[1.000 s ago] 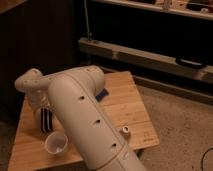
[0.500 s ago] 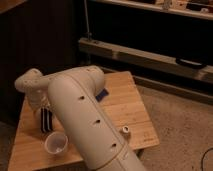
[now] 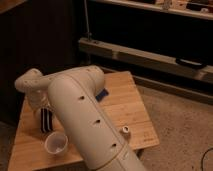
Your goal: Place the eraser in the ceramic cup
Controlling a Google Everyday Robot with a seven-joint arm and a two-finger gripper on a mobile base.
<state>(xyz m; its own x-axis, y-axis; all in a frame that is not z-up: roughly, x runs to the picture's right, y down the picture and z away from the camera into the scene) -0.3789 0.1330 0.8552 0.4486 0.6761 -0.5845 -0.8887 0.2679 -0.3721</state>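
Fingers [image 3: 44, 111] over the wooden counter [image 3: 125, 107] are part open at the top of the eraser [image 3: 46, 121], which stands straight up and down just behind the white cup [image 3: 56, 143], so it needs to be gripped and lifted, then come a little nearer and then down.

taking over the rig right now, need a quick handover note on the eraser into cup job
Pincer: low over the left side of the table, right at the eraser; it is part open and has no hold on it.
Eraser: on the left of the table, directly under the pincer, not in the cup.
Cup: upright, just in front of the eraser, nothing visible inside.
Done: the pincer is at the eraser.
Left: get a sure grip, lift, carry the short way over the cup, and let go inside it.
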